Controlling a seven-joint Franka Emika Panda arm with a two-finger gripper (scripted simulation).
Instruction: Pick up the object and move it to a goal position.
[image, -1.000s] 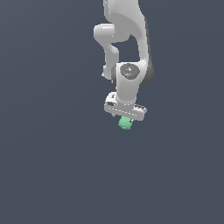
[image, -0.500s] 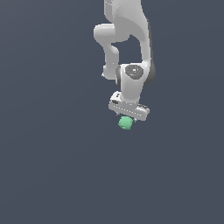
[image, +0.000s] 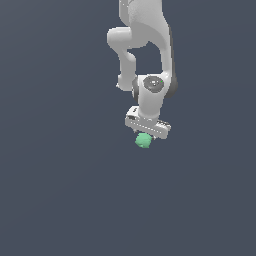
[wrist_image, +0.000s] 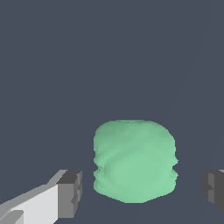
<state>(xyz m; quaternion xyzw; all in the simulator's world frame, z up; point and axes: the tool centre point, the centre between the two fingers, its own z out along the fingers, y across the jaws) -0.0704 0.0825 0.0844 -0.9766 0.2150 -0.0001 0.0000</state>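
Two dark fingertips stand spread, one on each side of the mint-green lumpy object, with a clear gap between each pad and the blob, so the gripper is wide apart and pinches nothing. The object sits between the jaws, a little nearer to one finger than to the other, and in the exterior view it shows just under the white gripper, resting on the dark grey floor.

Outward from the jaws there is only the white arm above and the plain floor around. No container is visible, so nothing is held in one, and no goal marker can be seen.

What could go wrong, in my judgement: because the blob is off centre, the nearer finger may touch first on closing and push it sideways. Its rounded, wrinkled sides could also let it slip out if the pads close too high on it
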